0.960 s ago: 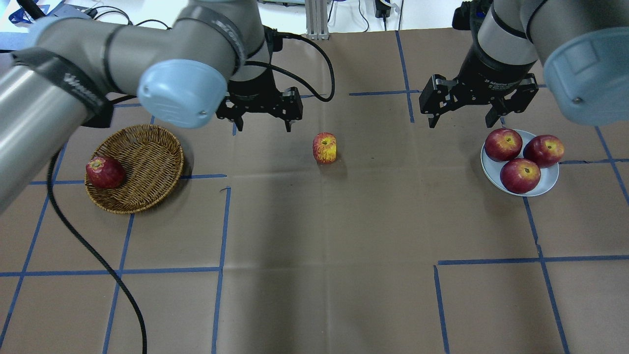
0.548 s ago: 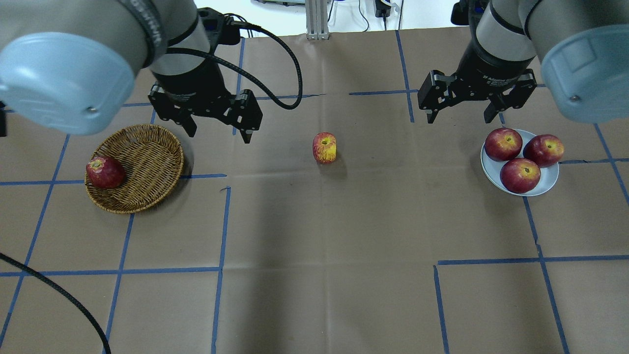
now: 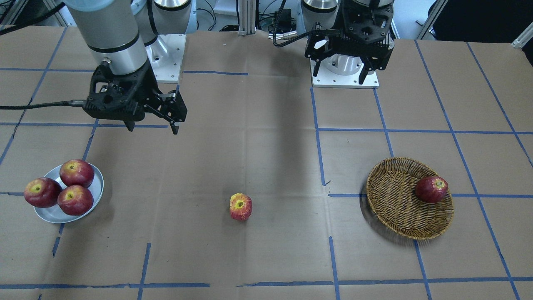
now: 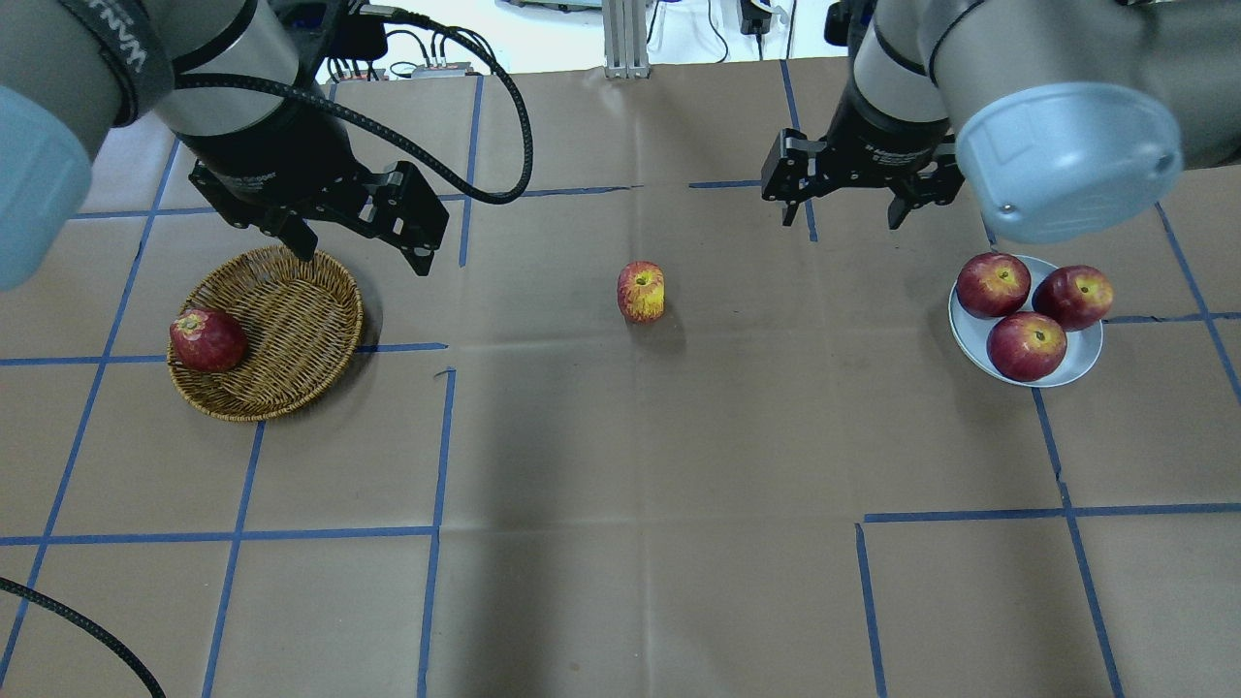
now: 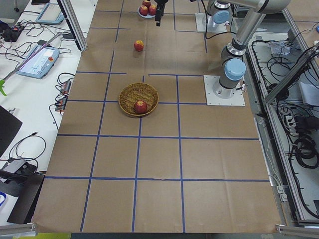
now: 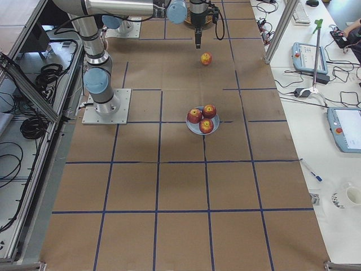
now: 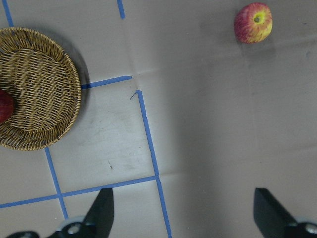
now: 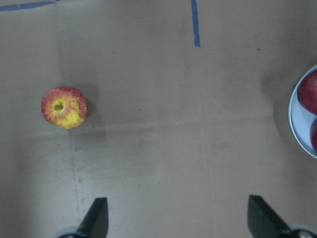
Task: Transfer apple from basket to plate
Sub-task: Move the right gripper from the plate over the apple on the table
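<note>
The pale streaky apple (image 4: 641,291) with a yellow top stands alone on the table's middle, also in the front view (image 3: 240,206) and both wrist views (image 7: 253,22) (image 8: 64,107). The wicker basket (image 4: 291,325) at the left holds one dark red apple (image 4: 206,340) against its rim. The silver plate (image 4: 1083,364) at the right holds three dark red apples. My left gripper (image 4: 361,254) is open and empty above the basket's far edge. My right gripper (image 4: 842,220) is open and empty, between the pale apple and the plate, farther back.
The table is covered in brown paper with blue tape lines (image 4: 438,456). A black cable (image 4: 504,116) loops from the left wrist over the table's back. Both arm bases (image 3: 344,68) stand at the back edge.
My left gripper has moved left, from behind the pale apple to the basket's far edge. My right gripper has moved left, away from the plate. Both stay open; the apples have not moved.
</note>
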{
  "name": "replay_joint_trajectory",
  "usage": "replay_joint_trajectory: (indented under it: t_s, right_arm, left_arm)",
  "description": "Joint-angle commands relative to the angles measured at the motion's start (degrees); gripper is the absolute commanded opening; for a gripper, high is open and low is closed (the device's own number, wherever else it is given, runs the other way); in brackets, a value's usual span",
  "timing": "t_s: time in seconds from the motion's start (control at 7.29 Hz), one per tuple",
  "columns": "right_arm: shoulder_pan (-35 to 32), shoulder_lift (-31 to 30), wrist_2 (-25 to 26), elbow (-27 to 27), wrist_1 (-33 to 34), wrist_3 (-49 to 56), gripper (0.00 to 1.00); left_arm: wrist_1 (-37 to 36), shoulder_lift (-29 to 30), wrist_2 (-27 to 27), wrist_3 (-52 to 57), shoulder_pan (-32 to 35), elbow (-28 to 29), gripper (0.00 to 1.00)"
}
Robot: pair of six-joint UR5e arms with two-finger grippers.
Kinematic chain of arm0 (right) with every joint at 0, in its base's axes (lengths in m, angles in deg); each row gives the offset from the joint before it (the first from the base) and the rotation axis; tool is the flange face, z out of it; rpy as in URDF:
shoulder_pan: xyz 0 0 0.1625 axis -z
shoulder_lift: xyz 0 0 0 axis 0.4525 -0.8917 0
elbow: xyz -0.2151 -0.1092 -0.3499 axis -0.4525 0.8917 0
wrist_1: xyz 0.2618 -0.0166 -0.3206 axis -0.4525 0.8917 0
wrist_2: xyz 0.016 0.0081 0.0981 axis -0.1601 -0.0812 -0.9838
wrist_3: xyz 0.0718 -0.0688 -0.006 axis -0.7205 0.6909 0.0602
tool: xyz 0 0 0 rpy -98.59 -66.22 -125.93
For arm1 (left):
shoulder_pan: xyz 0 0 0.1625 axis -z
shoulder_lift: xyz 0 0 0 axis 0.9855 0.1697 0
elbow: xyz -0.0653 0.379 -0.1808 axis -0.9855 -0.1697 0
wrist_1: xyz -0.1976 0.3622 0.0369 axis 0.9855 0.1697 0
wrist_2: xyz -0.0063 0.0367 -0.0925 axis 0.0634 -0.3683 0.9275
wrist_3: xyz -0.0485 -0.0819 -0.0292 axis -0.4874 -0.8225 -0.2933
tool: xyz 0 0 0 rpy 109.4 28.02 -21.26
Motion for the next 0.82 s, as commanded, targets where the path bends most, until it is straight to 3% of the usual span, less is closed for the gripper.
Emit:
replay_joint_trajectory:
  t_s: [0.0,0.27,0.69]
  right_arm:
    - [-5.3,4.6,0.3,0.0,6.2,-6.8,1.00]
    - [-9.1,10.3,1.8,2.9,9.3,-11.8,1.00]
    - [-14.1,20.8,6.1,7.0,16.0,-14.3,1.00]
  left_arm:
    - [0.0,0.3,-0.4,0.3,-0.2,-0.2,0.99]
    - [-1.7,-0.3,0.1,2.3,-3.3,-7.3,0.99]
    - [-2.0,-0.9,0.1,3.3,-3.9,-7.7,0.99]
